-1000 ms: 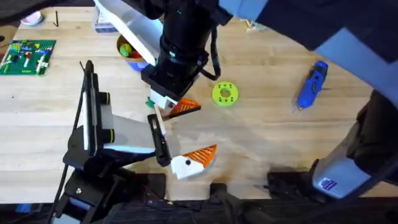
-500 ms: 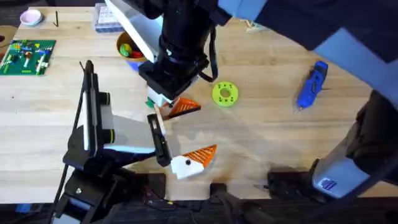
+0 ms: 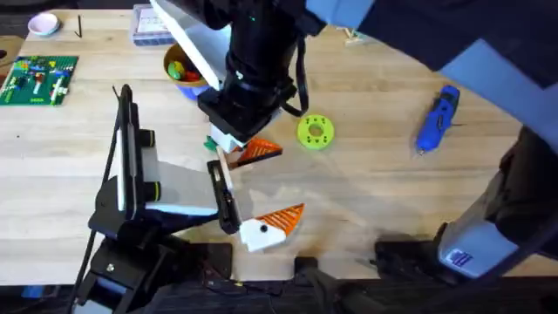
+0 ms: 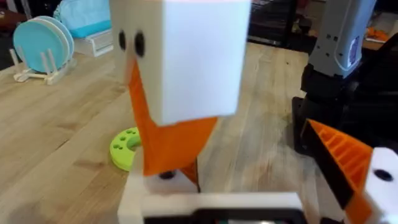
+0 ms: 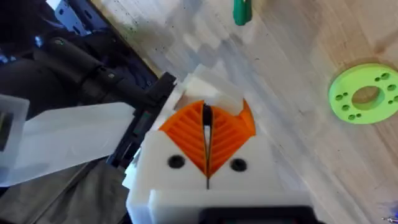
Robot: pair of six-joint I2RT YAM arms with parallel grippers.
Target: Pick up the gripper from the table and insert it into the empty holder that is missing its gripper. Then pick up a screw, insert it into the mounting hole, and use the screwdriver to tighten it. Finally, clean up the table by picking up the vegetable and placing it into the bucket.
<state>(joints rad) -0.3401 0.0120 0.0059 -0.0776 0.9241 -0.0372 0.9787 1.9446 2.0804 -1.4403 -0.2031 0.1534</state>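
- R tool: clenched, its two ribbed orange pads pressed together with a thin dark line at the seam. Can't tell if anything is pinched in there.
- It reaches across mid-bench and hangs right over one finger of the L tool.
- L tool: released, fingers wide apart, holding nothing.
- The L tool finger under the R tool has a ribbed orange pad on white.
- The L tool's other finger carries a ribbed orange pad on white and sits well clear of the R tool.
- Vegetable: lying on the bench just beside the R tool, on the side away from the disc. Not touched.
- Lime-green disc with holes: flat on the bench, near the R tool on its other side.
- Bucket: beyond the R tool, partly hidden by the R arm. Colourful pieces inside.
- Screwdriver: lying on the bench, well apart from both tools, out past the disc.
- Green brick plate: far from both tools, out past the bucket.
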